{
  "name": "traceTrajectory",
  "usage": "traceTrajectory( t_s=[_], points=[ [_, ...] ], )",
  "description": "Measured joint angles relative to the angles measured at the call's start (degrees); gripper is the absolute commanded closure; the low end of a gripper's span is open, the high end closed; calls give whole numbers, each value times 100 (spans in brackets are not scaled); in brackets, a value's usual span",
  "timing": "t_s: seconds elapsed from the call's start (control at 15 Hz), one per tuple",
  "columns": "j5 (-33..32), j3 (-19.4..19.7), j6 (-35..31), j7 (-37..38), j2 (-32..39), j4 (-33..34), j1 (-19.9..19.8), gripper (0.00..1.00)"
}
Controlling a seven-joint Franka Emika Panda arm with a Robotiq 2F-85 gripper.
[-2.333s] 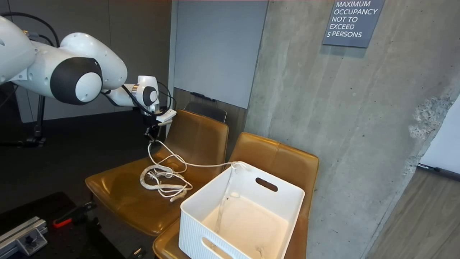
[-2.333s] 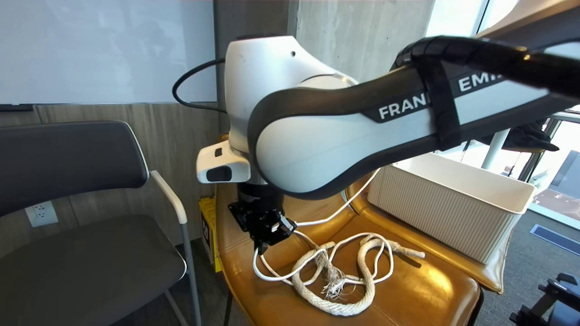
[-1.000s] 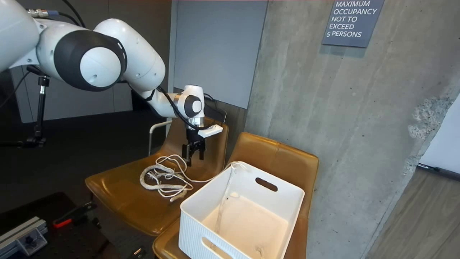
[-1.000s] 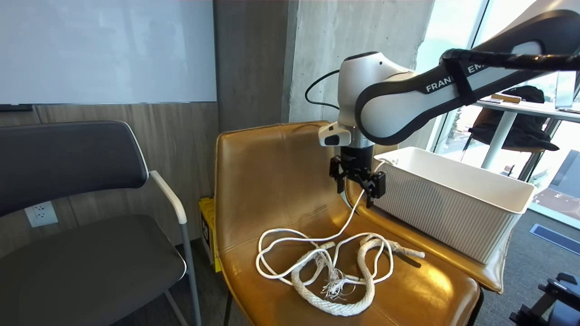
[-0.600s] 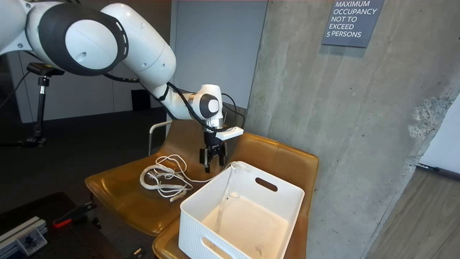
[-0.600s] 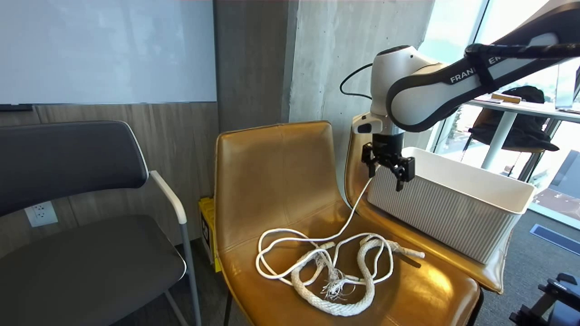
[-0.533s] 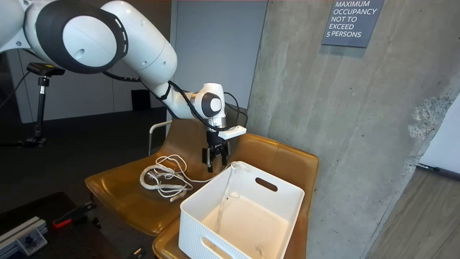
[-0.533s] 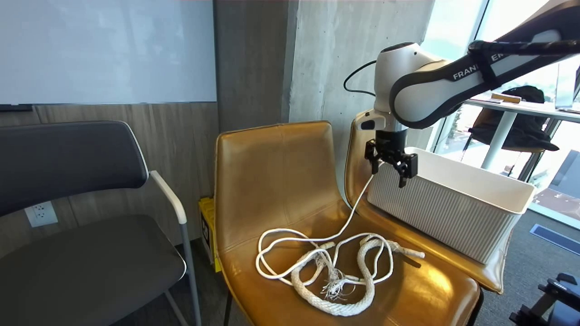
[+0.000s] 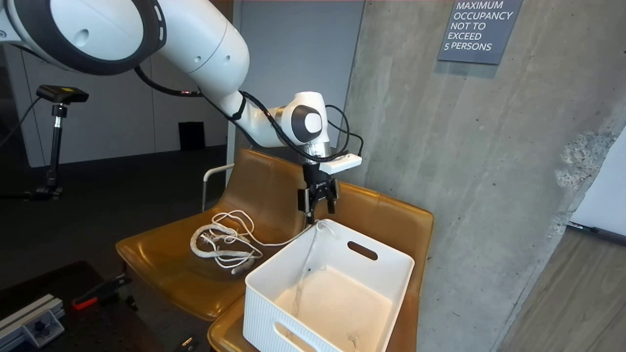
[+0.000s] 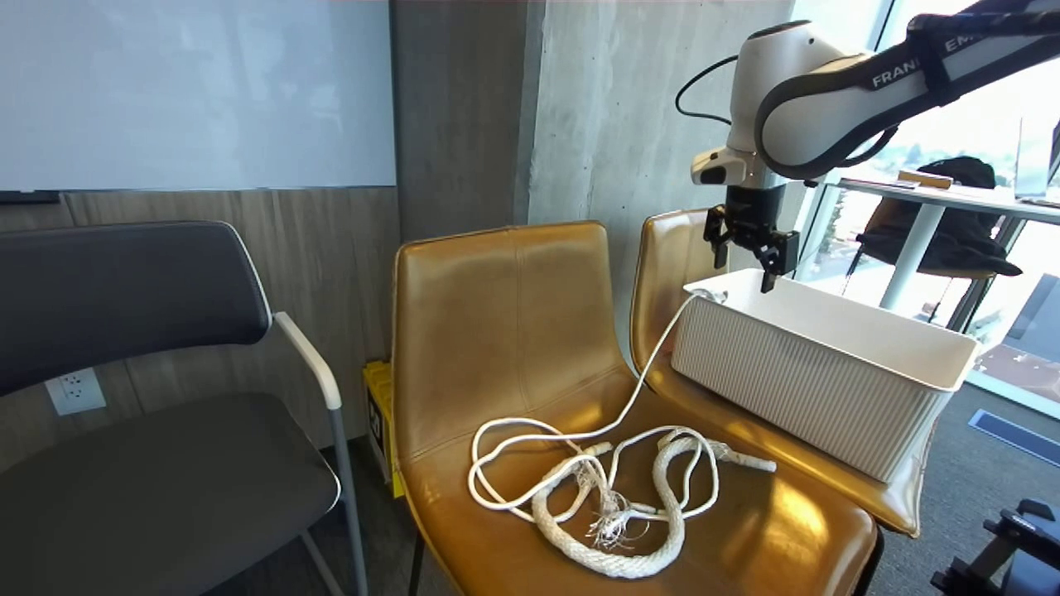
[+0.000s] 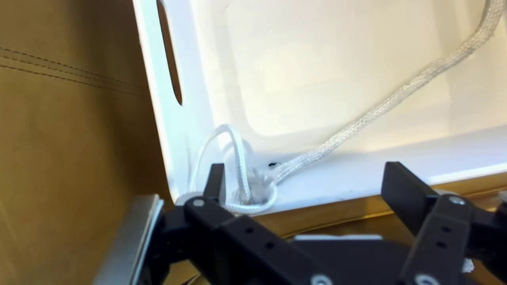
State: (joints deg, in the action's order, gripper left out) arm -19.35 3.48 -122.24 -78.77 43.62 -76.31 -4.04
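Wrist view: black two-finger gripper (image 11: 304,174) spread wide, nothing in grasp, pointing down above one corner of a white ribbed plastic bin (image 11: 309,67); over the rim, thin white woven cord (image 11: 238,154), perhaps kept by weight either side; across the bottom, thick white braided rope (image 11: 380,107). Below the bin, tan leather chair (image 9: 391,210), probably for steady support, past the edge of a dark tabletop (image 9: 112,327); alongside, matching chair (image 9: 166,252) with the cord's slack. Farther, brown block (image 10: 926,178) behind the near edge of a pale tabletop (image 10: 956,195). Unclear: contact with the cord, partly masked by a finger (image 11: 215,182); cut off: rope's end, both tabletops.
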Motion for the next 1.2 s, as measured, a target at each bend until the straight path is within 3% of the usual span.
traceTrajectory(
  t_s=[0.27,0.6,1.2],
  points=[
    [0,0,-115,0,23,-149,-51,0],
    [-52,5,-776,-1,69,-372,-84,0],
    [-296,10,-1065,-152,435,-153,-92,0]
  ],
)
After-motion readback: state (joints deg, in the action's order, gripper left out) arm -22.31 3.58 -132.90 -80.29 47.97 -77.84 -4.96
